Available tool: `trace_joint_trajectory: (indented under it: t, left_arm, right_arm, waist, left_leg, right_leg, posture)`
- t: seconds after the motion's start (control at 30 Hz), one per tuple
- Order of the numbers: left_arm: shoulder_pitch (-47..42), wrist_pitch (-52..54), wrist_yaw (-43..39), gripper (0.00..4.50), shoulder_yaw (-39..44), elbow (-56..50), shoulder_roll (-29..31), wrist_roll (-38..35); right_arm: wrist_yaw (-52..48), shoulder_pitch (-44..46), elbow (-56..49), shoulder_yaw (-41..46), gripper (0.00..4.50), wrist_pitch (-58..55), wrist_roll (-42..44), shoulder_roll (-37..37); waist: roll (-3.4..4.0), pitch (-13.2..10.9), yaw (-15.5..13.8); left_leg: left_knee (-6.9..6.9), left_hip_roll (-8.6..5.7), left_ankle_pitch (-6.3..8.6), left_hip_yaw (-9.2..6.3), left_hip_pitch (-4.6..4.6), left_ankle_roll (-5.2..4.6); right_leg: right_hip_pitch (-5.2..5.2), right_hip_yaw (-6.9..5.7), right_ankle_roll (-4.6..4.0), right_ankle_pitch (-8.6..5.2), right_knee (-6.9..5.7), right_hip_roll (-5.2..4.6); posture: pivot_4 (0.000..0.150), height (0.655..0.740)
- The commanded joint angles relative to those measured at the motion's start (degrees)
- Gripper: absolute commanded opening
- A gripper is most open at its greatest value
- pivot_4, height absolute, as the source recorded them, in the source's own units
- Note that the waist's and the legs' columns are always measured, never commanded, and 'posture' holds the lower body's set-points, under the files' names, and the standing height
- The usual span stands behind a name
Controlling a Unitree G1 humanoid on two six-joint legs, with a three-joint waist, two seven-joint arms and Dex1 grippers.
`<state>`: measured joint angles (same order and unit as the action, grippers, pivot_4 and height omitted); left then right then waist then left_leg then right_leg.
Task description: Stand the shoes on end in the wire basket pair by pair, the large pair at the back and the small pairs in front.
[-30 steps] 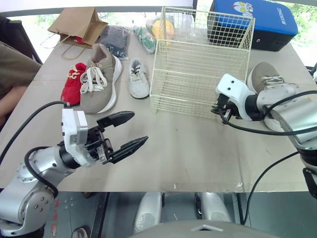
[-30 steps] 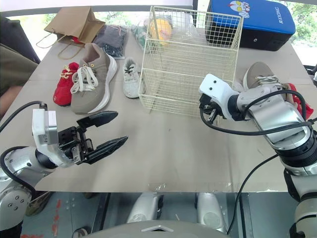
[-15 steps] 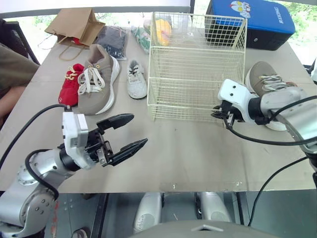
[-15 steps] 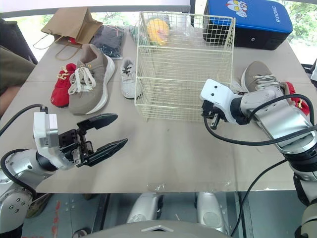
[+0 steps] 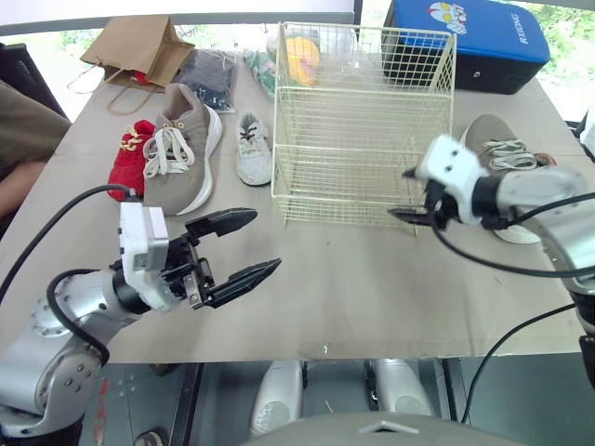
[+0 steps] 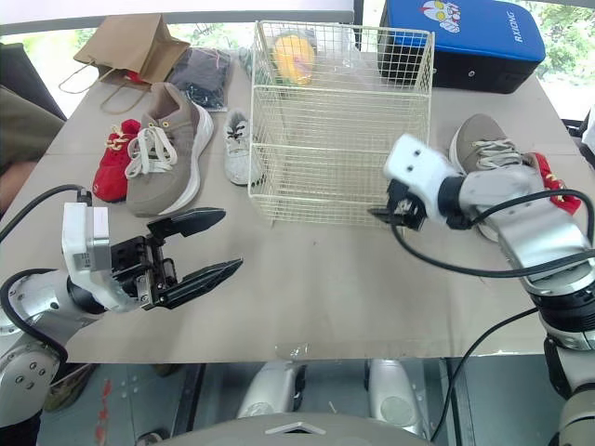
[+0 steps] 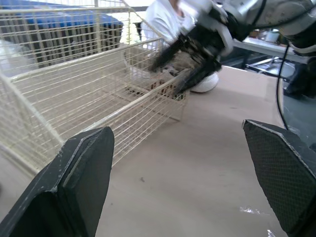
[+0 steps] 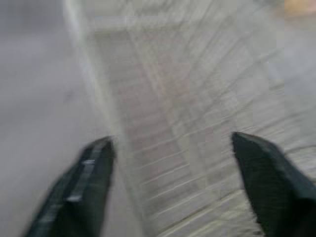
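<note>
Right gripper (image 5: 402, 193) spread open at the wire basket's (image 5: 363, 111) near right corner.
Left gripper (image 5: 266, 242) hangs open too, over the table (image 5: 353, 279) in front of the basket. A large grey shoe (image 5: 183, 149), red shoe (image 5: 130, 160) and white shoe (image 5: 253, 150) lie left of the basket; a second grey shoe (image 5: 502, 153) lies on its right, just behind the right gripper.

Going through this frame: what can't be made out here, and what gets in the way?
Head views: the red shoe on the robot's right is mostly hidden behind the right arm.
Head views: the yellow item is screened by the wire basket; what it is stays unclear.
Head views: the paper bag hides its contents behind its own walls.
The right gripper is open at the basket's corner; whether it touches the wires cannot be told.
</note>
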<state>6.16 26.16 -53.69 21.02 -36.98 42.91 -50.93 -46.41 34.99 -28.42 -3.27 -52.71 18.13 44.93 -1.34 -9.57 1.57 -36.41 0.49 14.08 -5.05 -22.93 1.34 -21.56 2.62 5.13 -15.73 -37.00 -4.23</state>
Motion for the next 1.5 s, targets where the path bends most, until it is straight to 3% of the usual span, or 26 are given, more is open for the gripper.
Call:
trace_joint_trajectory:
  t: [0.03, 0.27, 0.47, 0.6, 0.73, 0.93, 1.23, 1.33, 1.5]
  left_arm:
    - [-3.63, 1.58, 0.21, 4.5, -2.35, 0.43, 0.75, -1.85]
    - [-15.58, 5.37, 1.36, 4.5, -8.72, 4.46, -0.45, -3.13]
    - [-23.89, 7.45, -1.83, 4.5, -14.31, 8.83, -1.67, -2.63]
    - [-26.91, 8.14, -3.86, 4.5, -16.27, 9.89, -1.81, -2.42]
    - [-30.57, 11.99, -4.01, 4.5, -15.94, 9.75, -1.64, -6.9]
    - [-34.49, 15.33, -2.68, 4.5, -16.49, 8.77, -1.74, -8.76]
    - [-33.24, 16.22, -0.61, 4.5, -15.69, 7.71, -2.41, -9.4]
    - [-32.45, 16.31, 0.48, 4.5, -15.04, 7.16, -2.34, -9.32]
    - [-30.85, 16.53, 2.11, 4.5, -14.1, 6.2, -2.14, -9.76]
  right_arm:
    - [0.76, -2.06, -4.45, 14.27, 4.3, -2.16, 6.3, 0.04]
    - [7.01, -4.06, -11.03, 37.56, 4.3, -14.81, 20.62, -1.22]
    - [12.21, -19.15, -18.58, 41.73, 4.3, -19.27, 17.75, 2.86]
    - [17.37, -28.17, -17.9, 44.56, 4.3, -20.43, 14.24, -0.79]
    - [21.81, -36.62, -17.58, 46.26, 4.3, -17.06, 9.63, -5.12]
    - [27.79, -33.97, -9.7, 43.63, 4.3, -13.02, 6.69, -10.75]
    - [31.09, -23.79, 6.56, 37.07, 4.3, -8.27, 3.64, -10.81]
    - [29.73, -22.56, 11.66, 35.17, 3.53, -6.8, 3.73, -10.22]
    - [27.93, -23.35, 12.09, 34.27, 1.29, -5.0, 5.06, -10.38]
  waist:
    - [0.0, 0.0, -0.45]
    - [0.04, -0.02, -0.79]
    - [0.0, 0.01, -0.53]
    - [-0.04, 0.04, -0.64]
    - [-0.02, 0.04, -0.89]
    - [-0.03, 0.05, -0.2]
    - [-0.01, 0.04, 0.29]
    - [-0.02, 0.05, 0.35]
    - [-0.11, 0.1, 0.46]
  left_leg:
    - [-0.01, 0.0, 0.0, 0.0, 0.0, 0.0]
    - [-0.01, 0.0, 0.0, -0.02, 0.04, -0.01]
    - [-0.01, 0.0, 0.0, 0.0, 0.03, -0.01]
    - [-0.01, 0.01, 0.0, 0.06, 0.06, -0.01]
    - [-0.07, 0.0, 0.0, 0.01, 0.02, -0.01]
    - [-0.1, 0.01, 0.0, 0.08, 0.13, -0.01]
    - [-0.06, 0.01, -0.01, 0.08, 0.09, 0.0]
    - [-0.07, 0.01, -0.01, 0.07, 0.1, 0.0]
    - [-0.15, 0.01, 0.0, 0.07, 0.17, -0.01]
  right_leg:
    - [0.0, 0.0, 0.0, 0.0, 0.01, 0.0]
    - [0.05, -0.01, 0.0, 0.0, -0.05, 0.02]
    - [0.08, 0.0, 0.0, 0.0, -0.02, 0.04]
    - [0.07, 0.08, 0.0, 0.0, -0.04, 0.06]
    - [0.09, 0.03, 0.01, 0.0, -0.06, 0.06]
    - [0.1, 0.14, 0.01, 0.0, -0.11, 0.09]
    - [0.09, 0.15, 0.01, 0.0, -0.03, 0.08]
    - [0.09, 0.14, 0.01, 0.0, -0.05, 0.08]
    - [0.18, 0.16, 0.02, 0.01, -0.08, 0.08]
  posture:
    - [0.15, 0.74]
    - [0.15, 0.74]
    - [0.15, 0.74]
    - [0.15, 0.74]
    - [0.15, 0.74]
    - [0.15, 0.74]
    - [0.15, 0.74]
    - [0.15, 0.74]
    - [0.15, 0.74]
